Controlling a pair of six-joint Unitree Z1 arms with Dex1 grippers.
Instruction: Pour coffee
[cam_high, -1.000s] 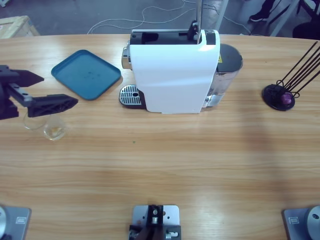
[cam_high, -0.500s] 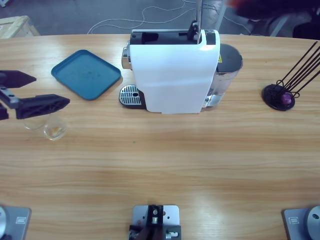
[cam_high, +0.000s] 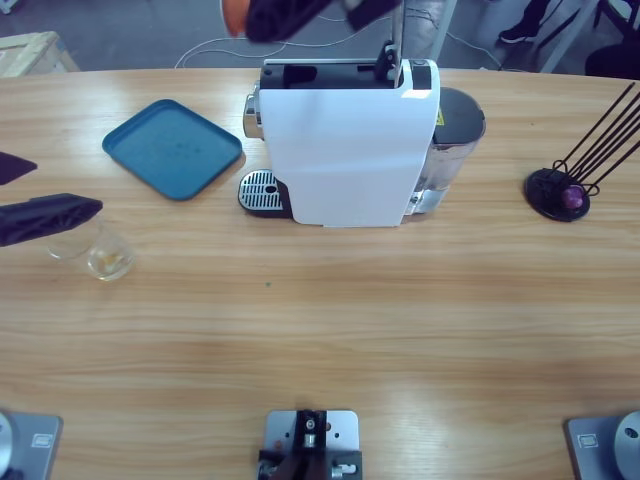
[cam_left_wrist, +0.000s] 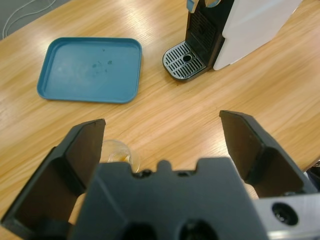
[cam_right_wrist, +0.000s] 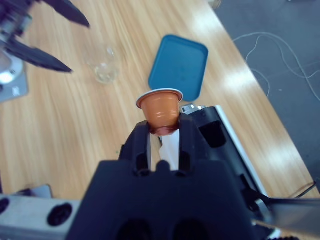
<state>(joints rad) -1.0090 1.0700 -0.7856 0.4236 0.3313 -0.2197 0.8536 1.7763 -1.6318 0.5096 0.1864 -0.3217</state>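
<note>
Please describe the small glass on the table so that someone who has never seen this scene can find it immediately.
Start at the white coffee machine and move to the blue tray beside its drip grille. The clear glass tumbler stands on bare wood just in front of that tray, near the left tool. It is transparent, with nothing inside.

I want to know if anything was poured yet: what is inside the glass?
The glass is empty. In the left wrist view the gripper body covers its lower part.

The table (cam_high: 330, 330) at the bottom of the high view is pale, matt wood with visible grain. At upper middle the coffee machine (cam_high: 350, 150) has a glossy white plastic shell and a perforated metal drip grate (cam_left_wrist: 184, 61); at upper left the teal tray (cam_high: 172, 148) looks smooth, matt plastic.
</note>
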